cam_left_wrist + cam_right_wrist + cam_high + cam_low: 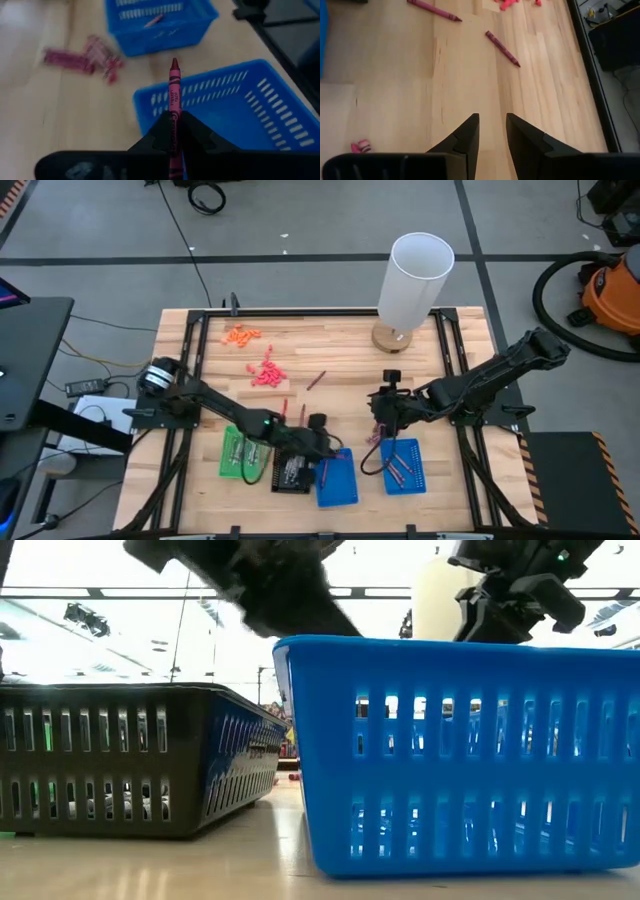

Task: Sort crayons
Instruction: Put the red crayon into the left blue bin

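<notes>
Pale wood, slotted plastic, paper-wrapped wax.

The bench [470, 75] is light butcher-block wood, smooth with a soft sheen. The blue trays [460, 750] and the black tray [130, 760] are glossy moulded plastic with slotted walls. The maroon crayon [174, 95] wears a matt paper wrapper; the left pincer [174, 135] on it looks matt black plastic.

White cylinder [415, 280], green tray [234, 453], black tray [291, 474], orange vacuum [612, 290]
</notes>
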Robot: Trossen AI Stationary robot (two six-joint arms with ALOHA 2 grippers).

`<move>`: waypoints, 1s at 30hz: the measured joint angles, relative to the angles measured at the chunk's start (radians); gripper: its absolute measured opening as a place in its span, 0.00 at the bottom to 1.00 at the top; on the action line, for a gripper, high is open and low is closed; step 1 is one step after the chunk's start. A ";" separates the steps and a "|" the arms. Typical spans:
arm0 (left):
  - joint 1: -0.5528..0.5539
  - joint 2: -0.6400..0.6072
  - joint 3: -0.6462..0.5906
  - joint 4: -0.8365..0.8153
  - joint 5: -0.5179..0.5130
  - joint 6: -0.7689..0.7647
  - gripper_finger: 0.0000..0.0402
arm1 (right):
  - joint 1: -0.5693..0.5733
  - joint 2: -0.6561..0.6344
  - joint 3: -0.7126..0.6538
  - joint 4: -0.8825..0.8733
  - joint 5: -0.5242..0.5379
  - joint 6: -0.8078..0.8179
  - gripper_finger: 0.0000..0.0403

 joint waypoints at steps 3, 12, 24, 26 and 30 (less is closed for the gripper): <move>-0.020 0.048 0.097 -0.070 0.019 0.084 0.07 | 0.000 0.004 0.000 -0.002 -0.012 -0.003 0.26; -0.036 0.111 0.155 -0.151 0.026 0.234 0.15 | 0.001 0.004 0.000 0.003 -0.055 -0.005 0.26; -0.033 0.051 0.154 -0.247 -0.210 0.261 0.35 | 0.010 0.003 0.000 -0.009 -0.056 0.036 0.26; -0.018 0.025 0.154 -0.271 -0.284 0.229 0.35 | 0.013 0.003 0.000 -0.009 -0.040 0.043 0.26; 0.036 0.000 0.155 -0.323 -0.349 0.107 0.35 | 0.013 0.003 0.000 -0.004 -0.044 0.061 0.26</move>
